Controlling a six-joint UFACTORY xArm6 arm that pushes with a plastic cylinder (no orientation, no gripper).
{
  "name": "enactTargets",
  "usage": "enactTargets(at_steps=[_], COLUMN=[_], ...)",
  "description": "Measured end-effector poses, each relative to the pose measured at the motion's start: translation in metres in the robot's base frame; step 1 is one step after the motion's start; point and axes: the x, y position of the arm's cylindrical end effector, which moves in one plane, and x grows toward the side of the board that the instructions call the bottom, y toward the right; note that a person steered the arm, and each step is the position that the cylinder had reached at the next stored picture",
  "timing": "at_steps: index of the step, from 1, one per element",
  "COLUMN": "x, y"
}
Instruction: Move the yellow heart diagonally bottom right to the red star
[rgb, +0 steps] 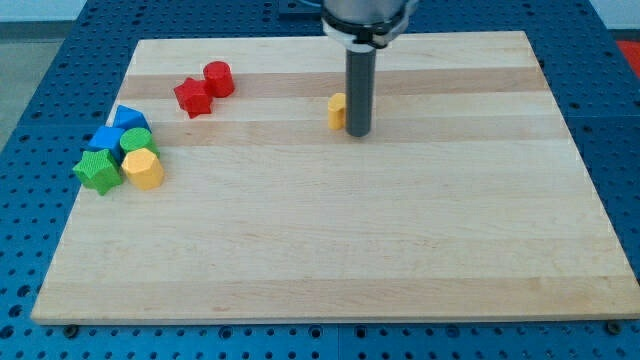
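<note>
The yellow heart (336, 110) sits on the wooden board (330, 230) near the view's top centre, partly hidden by my rod. My tip (358, 133) is right beside the heart on its right, touching or nearly touching it. The red star (193, 97) lies at the upper left, well to the left of the heart, with a red cylinder (219, 78) against its upper right.
A cluster sits at the board's left edge: a blue triangle-like block (129, 118), a blue cube (106, 139), a green cylinder (137, 139), a green star (98, 171) and a yellow hexagon (143, 169). The board lies on a blue perforated table.
</note>
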Motion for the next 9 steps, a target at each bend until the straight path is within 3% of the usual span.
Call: enactTargets(at_steps=[2,4,6,8,9], x=[-0.041,-0.028,-0.008,-0.013,-0.013], y=[0.051,-0.04,-0.016,-0.087,-0.089])
